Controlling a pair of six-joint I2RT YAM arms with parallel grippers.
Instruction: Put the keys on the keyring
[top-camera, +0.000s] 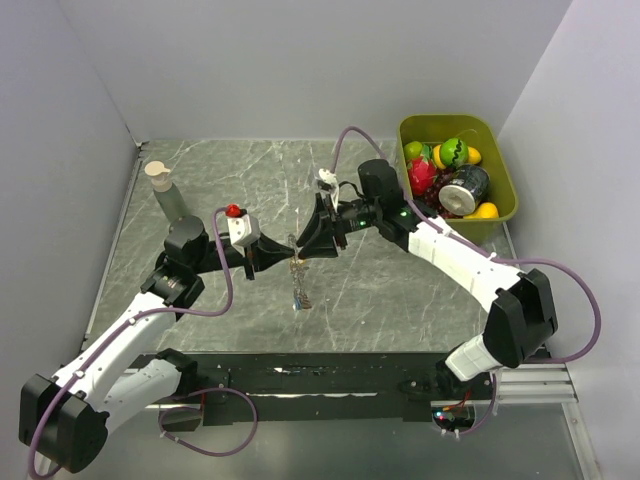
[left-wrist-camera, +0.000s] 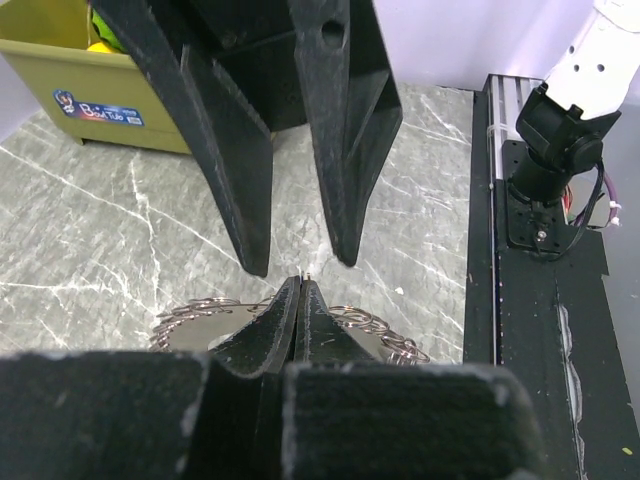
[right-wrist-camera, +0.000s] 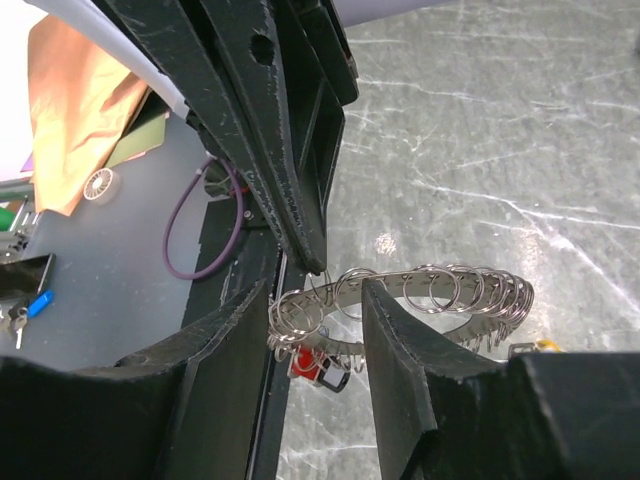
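Left gripper (left-wrist-camera: 300, 298) is clamped on the keyring (right-wrist-camera: 440, 295), holding it raised above the middle of the worktop (top-camera: 380, 300) for access. Right gripper (right-wrist-camera: 315, 295) straddles it, jaws apart, apparently not touching.

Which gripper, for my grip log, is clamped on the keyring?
The left gripper: its jaws are shut on the keyring; the right gripper stands open around it.

Your left claw (left-wrist-camera: 300, 285): jaws pressed together, pinching keyring (right-wrist-camera: 430, 295) rim. Your right claw (right-wrist-camera: 315, 290): jaws part open, one finger each side of keyring, meeting left claw tip to tip. Left arm (top-camera: 130, 330) and right arm (top-camera: 460, 260) reach inward, converging on keyring from opposite sides.
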